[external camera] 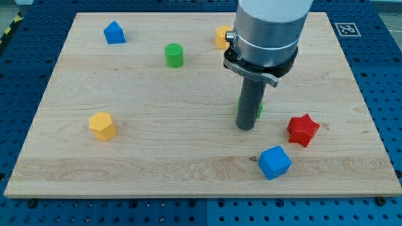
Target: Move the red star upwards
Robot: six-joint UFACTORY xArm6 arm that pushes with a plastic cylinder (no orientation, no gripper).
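A pale wooden bench (157, 157) lies over a blue perforated surface (389, 94), with a black-and-white marker tag (345, 28) at the frame's upper right. The arm (267, 31) comes down from the top centre and ends in a dark rod; there is no claw here, so nothing opens or closes. My tip (245, 128) rests on the bench right of centre, just left of the red star (303, 130) and apart from it. A green block (259, 109) peeks out behind the rod, shape unclear. A blue cube (274, 162) sits just below and left of the star. A green cylinder (174, 55) stands upper centre, a blue block (114, 32) upper left, a yellow block (102, 125) at middle left, and an orange block (220, 37) is half hidden by the arm.
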